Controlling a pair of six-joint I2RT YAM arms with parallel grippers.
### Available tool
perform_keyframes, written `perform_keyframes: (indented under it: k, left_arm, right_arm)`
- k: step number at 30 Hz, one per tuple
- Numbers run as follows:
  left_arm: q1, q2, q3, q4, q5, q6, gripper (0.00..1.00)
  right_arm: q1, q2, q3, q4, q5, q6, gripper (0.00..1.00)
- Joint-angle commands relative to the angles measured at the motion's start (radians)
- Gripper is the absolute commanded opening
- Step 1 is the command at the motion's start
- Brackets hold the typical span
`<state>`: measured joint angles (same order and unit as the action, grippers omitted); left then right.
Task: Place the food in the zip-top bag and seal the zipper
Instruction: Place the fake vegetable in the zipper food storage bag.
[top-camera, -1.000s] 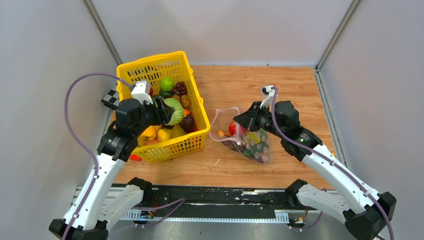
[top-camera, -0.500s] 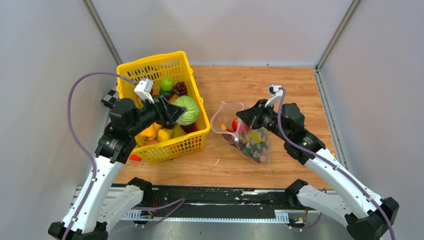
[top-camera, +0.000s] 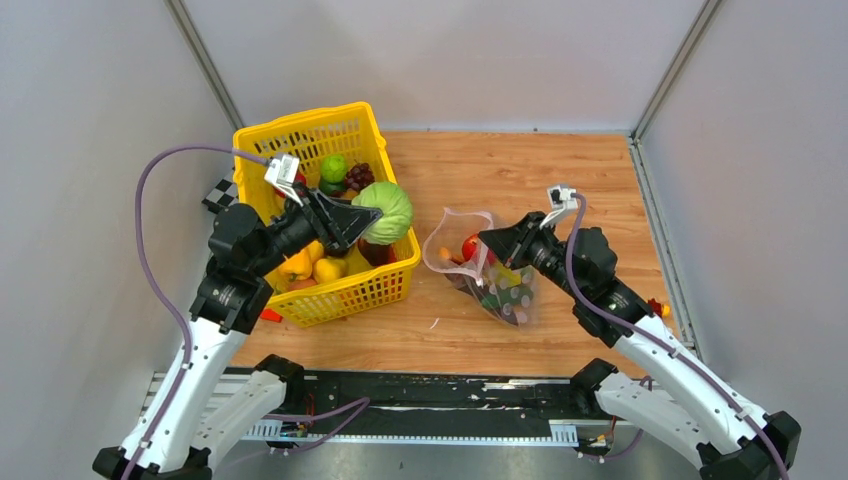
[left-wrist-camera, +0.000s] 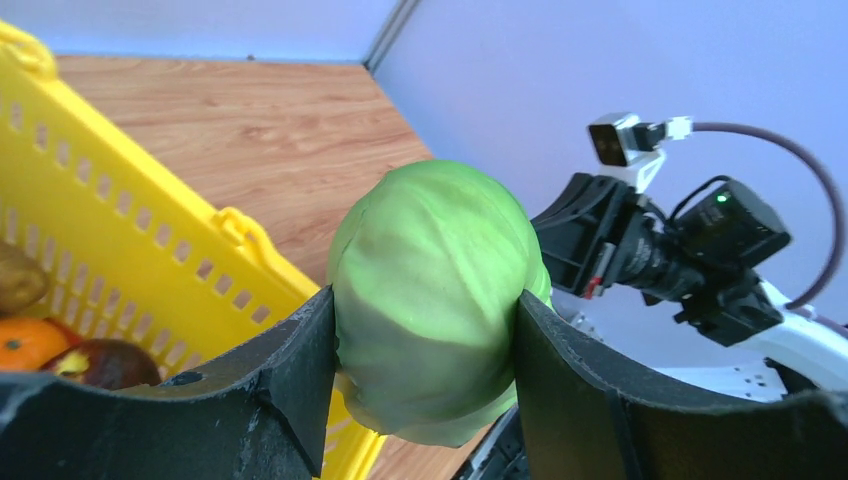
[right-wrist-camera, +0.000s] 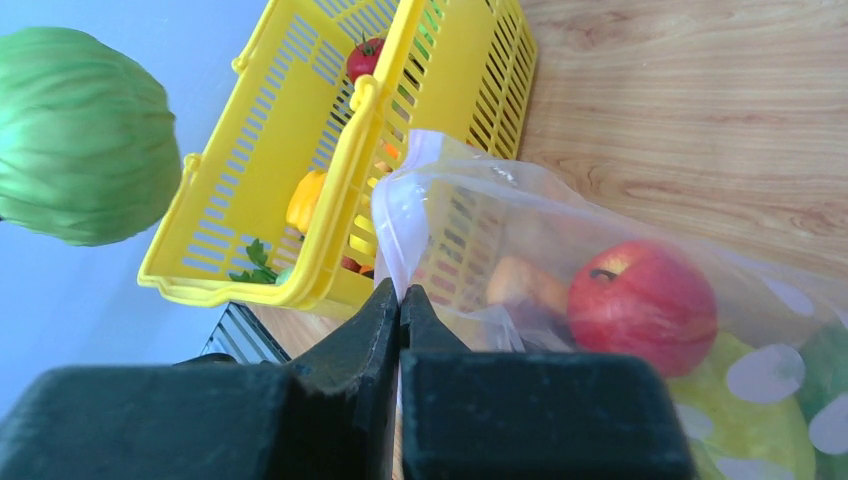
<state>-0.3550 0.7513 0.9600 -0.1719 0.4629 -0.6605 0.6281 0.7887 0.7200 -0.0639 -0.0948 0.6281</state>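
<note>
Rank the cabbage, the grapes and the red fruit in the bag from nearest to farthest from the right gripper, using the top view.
1. The red fruit, in the bag just left of the right gripper.
2. The cabbage, in the left gripper at the basket's right rim.
3. The grapes, farther back in the basket.

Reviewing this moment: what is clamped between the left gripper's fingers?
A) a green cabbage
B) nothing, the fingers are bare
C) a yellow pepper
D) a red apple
A: in the left wrist view, the left gripper has its two black fingers pressed against either side of the green cabbage, while the right gripper pinches the rim of the zip-top bag.
</note>
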Motion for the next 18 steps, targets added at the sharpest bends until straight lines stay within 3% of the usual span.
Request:
perform_keyframes:
  k: [1,18]
  left_arm:
    - [-0.045,0.021,0.015,0.123,0.047,-0.031,0.47]
    - [-0.413,0.226,0.124,0.013,-0.239,0.234,0.45]
  right_arm:
    - [0.003,-0.029,-0.021,0.083,0.012,0.018,0.00]
    - [0.002,-0.101,-0.109,0.179,-0.121,-0.021,0.00]
